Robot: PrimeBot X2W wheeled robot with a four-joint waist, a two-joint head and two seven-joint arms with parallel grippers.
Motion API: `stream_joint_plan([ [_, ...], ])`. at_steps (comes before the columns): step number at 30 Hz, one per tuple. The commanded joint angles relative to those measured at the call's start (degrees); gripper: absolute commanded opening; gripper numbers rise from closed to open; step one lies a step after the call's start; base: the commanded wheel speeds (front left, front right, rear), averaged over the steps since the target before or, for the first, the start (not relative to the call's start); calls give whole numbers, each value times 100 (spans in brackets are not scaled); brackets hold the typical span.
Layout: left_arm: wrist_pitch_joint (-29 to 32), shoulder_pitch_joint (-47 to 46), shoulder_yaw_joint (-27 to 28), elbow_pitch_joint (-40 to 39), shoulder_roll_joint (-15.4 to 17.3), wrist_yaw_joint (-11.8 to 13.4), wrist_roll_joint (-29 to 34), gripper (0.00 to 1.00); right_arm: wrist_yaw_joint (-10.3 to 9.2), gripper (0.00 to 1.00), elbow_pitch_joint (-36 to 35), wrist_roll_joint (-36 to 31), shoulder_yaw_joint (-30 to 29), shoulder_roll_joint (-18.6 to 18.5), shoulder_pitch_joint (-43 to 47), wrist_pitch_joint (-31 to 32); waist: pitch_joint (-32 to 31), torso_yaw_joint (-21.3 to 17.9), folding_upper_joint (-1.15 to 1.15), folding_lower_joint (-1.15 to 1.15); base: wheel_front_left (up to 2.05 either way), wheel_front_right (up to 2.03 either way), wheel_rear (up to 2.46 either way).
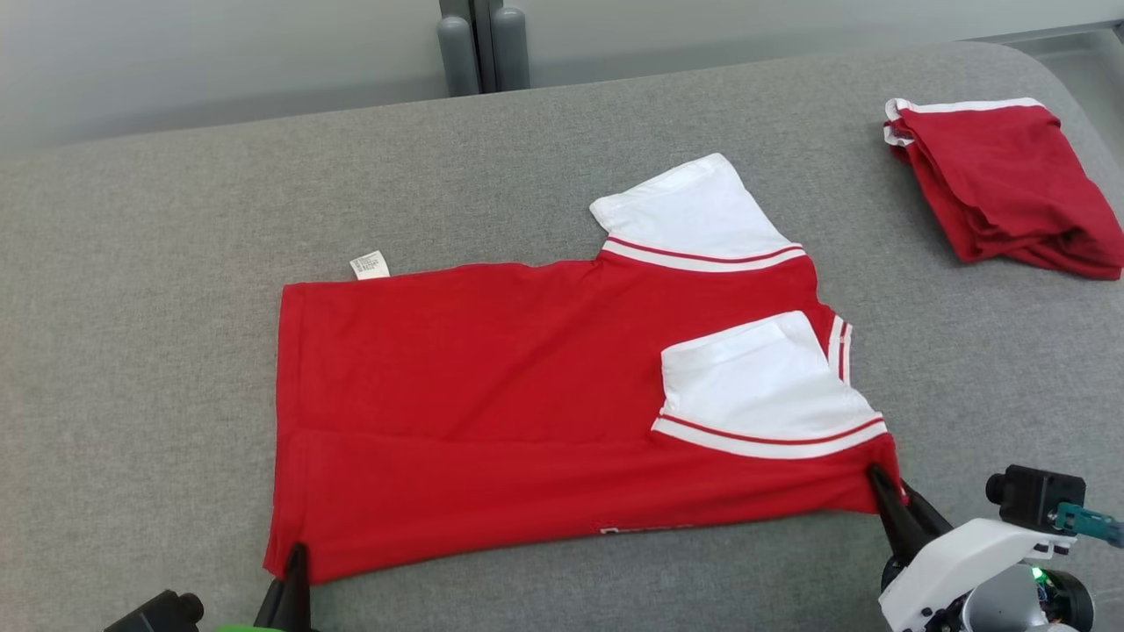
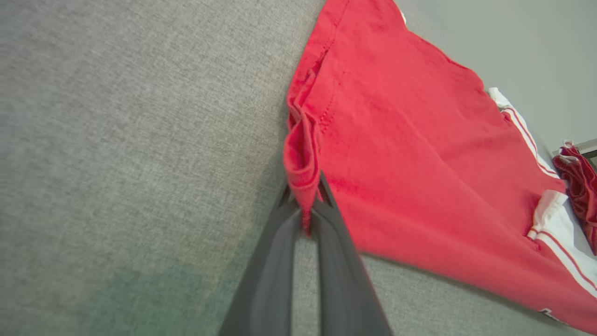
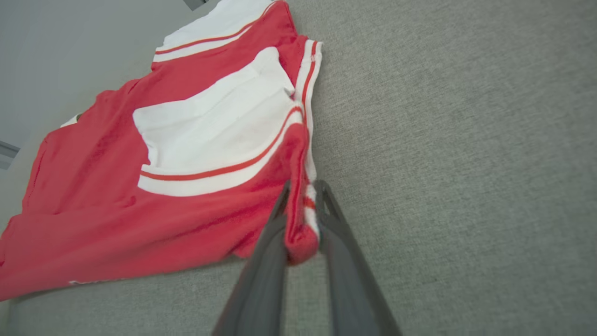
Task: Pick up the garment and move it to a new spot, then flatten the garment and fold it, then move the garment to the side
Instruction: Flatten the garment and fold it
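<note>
1. While the garment [image 1: 492,395] lies spread flat on the grey padded surface [image 1: 132,307], both grippers hold its two near corners.
2. The left gripper [image 1: 294,562], at the lower left, has its dark fingers clamped tight together on the hem corner. In the left wrist view a thin pinch of red cloth sits between the tips.
3. The right gripper [image 1: 882,491], at the lower right, has its jaws almost closed on a bunched fold of red cloth and striped trim at the shoulder-end corner.
4. Just above that grip, the near sleeve [image 1: 760,377] lies folded onto the red body. The far sleeve [image 1: 694,211] sticks out towards the back.
5. A small white tag [image 1: 370,264] pokes out from the far edge, near the hem end.
6. A separate folded red cloth [image 1: 1010,184] with white trim rests at the far right, well apart, and the picture edge cuts it off.
7. A sliver of white-outlined lettering [image 1: 645,529] peeks from under the near edge, too little of it to read. The bottom edge cuts off the left arm.
</note>
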Motion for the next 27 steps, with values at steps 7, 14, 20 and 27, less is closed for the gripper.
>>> stream_joint_plan([
  [7, -106, 25, 30, 125, 135, 120, 167, 100, -7, 100, 270, -184, 47, -19, 2, -446, 39, -2, 0, 0, 0, 0, 0],
  [14, -160, -166, 98, -238, 522, 161, 443, 100, -7, 100, 20, -598, -103, -16, -299, -741, 9, -38, 0, 0, 0, 0, 0],
  [20, 201, -944, -14, -558, 1205, 117, 939, 100, -7, 100, -265, -992, -67, -16, -747, -645, 71, -30, 0, 0, 0, 0, 0],
  [27, 989, -2528, -406, 57, 1694, -106, 1310, 100, -7, 100, -390, -1310, 318, -50, -1492, -366, 488, -86, 0, 0, 0, 0, 0],
])
